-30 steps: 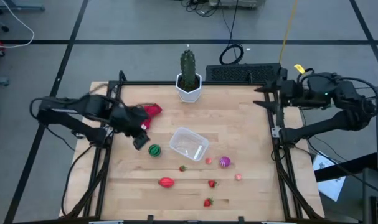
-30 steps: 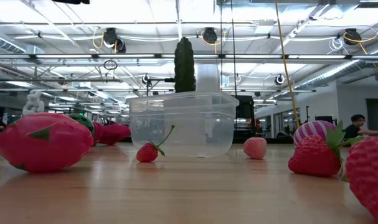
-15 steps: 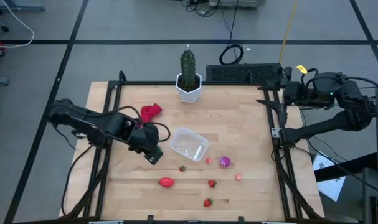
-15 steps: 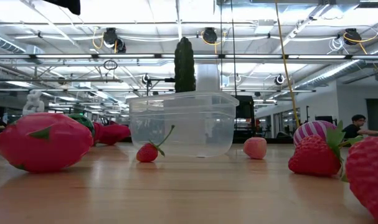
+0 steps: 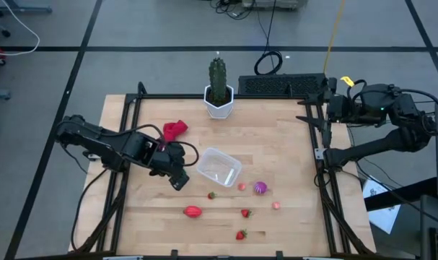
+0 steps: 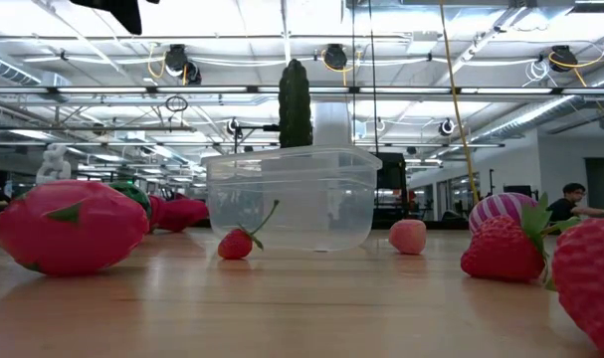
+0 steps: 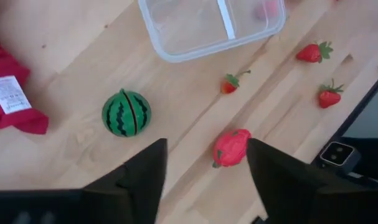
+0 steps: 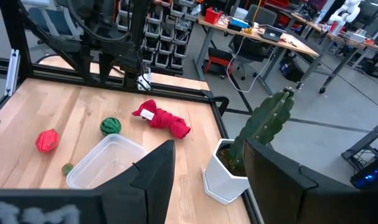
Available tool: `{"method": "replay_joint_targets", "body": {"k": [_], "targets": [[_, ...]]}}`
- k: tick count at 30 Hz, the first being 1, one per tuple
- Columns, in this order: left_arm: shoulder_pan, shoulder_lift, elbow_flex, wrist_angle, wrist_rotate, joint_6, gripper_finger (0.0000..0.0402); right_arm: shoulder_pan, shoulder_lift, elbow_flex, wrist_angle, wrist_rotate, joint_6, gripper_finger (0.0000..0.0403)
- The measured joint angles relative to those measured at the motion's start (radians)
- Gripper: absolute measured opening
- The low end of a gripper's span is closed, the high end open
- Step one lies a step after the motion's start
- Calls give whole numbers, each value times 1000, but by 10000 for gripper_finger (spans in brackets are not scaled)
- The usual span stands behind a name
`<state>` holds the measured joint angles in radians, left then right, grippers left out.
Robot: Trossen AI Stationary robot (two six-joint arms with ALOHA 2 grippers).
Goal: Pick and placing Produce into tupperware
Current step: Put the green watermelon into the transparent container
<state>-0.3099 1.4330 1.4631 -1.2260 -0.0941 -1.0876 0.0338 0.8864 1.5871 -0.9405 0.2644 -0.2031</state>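
My left gripper [image 5: 177,180] is open and hangs above the table just left of the clear tub [image 5: 219,166]. It hides the green striped ball in the high view. The left wrist view looks down on that ball [image 7: 126,112], which rests on the wood, with the tub [image 7: 207,25] beyond and the red oval [image 7: 231,147] to its right. The purple ball [image 5: 260,188], the red oval [image 5: 193,211], three small strawberries [image 5: 245,213] and two pink bits [image 5: 242,186] lie on the table nearer its near edge. My right gripper [image 5: 307,113] waits open at the far right corner.
A red cloth [image 5: 175,130] lies left of centre toward the far edge. A green cactus [image 5: 218,76] stands in a white pot [image 5: 219,105] at the far edge. A dark frame [image 5: 320,155] borders the table. Bare wood shows on the right half [image 5: 283,144].
My left gripper has moved toward the table's right and near edges, from beside the red cloth to above the green striped ball, mostly in the first half second. It then almost stopped. The produce and the tub have stayed put.
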Motion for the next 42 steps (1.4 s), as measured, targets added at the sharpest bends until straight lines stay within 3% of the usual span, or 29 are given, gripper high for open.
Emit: {"method": "replay_joint_targets", "body": {"k": [8,14,23,42], "targets": [[16,0,-5,-71,-14,-2,344,0,0,0,0,0,90,183],[12,0,-97,84,64,-20,385,0,0,-25,24,-2,124,183],[0,1,-288,134,76,-95,392,0,38,-69,84,-3,124,183],[17,1,-451,321,48,-70,392,0,81,-69,103,-3,113,183]]}}
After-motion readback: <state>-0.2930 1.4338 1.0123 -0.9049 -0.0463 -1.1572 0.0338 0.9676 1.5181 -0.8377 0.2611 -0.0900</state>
